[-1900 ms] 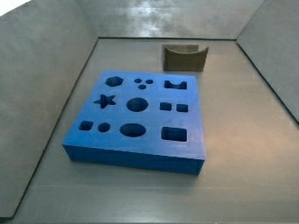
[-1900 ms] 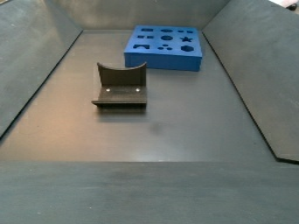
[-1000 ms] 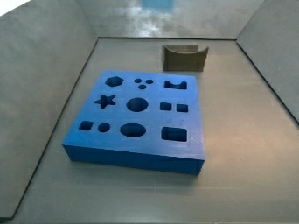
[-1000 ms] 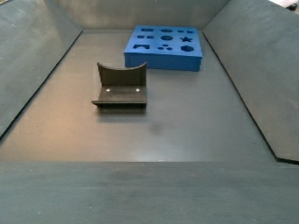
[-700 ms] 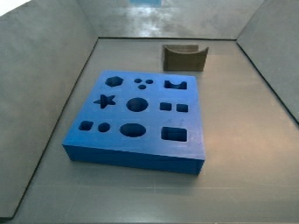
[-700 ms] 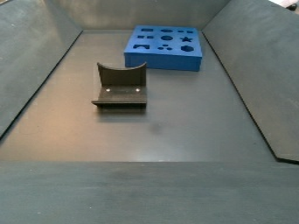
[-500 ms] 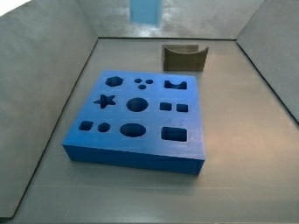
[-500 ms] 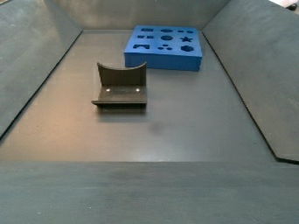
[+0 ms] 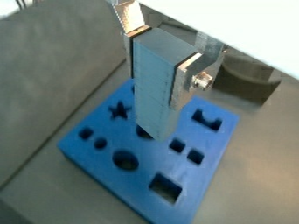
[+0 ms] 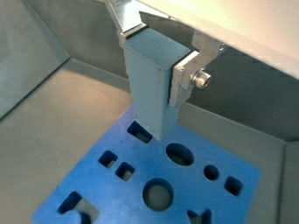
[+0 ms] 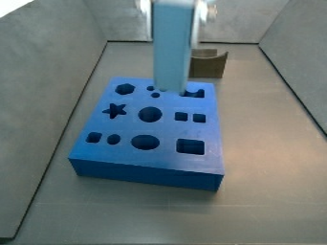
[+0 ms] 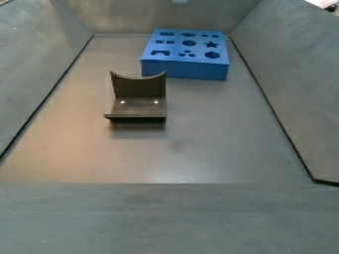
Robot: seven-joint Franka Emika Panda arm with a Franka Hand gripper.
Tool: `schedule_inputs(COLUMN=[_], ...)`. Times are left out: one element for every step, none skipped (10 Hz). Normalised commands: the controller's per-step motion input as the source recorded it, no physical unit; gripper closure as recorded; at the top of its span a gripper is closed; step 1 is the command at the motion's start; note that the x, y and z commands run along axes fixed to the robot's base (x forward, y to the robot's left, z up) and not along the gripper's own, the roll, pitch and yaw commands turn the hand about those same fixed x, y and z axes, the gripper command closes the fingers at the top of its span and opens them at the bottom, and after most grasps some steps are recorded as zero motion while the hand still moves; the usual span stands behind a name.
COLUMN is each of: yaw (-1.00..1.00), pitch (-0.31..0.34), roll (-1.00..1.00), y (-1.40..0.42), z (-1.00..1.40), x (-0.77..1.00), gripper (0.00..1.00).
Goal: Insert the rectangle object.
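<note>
My gripper (image 9: 160, 59) is shut on the rectangle object (image 9: 152, 105), a tall light blue-grey bar held upright between the silver fingers (image 9: 190, 77). It hangs above the dark blue board (image 9: 111, 149) with shaped holes. The lower end of the bar is over the back middle of the board. In a wrist view the gripper (image 10: 158, 58) holds the bar (image 10: 149, 101) over the board (image 10: 176, 179). In a side view the bar (image 11: 173, 48) hangs above the board (image 11: 151, 129), and its bottom end is near the small round holes. The gripper does not show in a side view of the board (image 12: 189, 55).
An olive-brown U-shaped holder (image 11: 212, 63) stands behind the board, partly hidden by the bar; it also shows in a side view (image 12: 137, 97) and in a wrist view (image 9: 251, 77). Grey walls (image 11: 52, 105) slope up round the floor.
The bar has come down into a side view from the top edge. It now hangs over the back of the board. The board and the holder have not moved.
</note>
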Motion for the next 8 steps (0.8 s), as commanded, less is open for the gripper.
schedule_inputs(yaw=[0.3,0.39,0.41,0.38,0.24,0.0,0.0,0.0], pitch=[0.0,-0.01,-0.019,0.0,-0.009,-0.013,0.0,0.0], roll=[0.04,0.07,0.12,0.09,0.03,0.01,0.04,0.08], y=[-0.18,-0.15,-0.12,-0.15,-0.18,-0.17,-0.1,-0.02], z=[-1.0,-1.0,-0.99,-0.88,-0.71,-0.61,-0.49,-0.37], x=[0.3,0.33,0.31,0.31,0.17,0.06,0.13,0.1], gripper=[1.0,1.0,1.0,1.0,1.0,1.0,1.0,1.0])
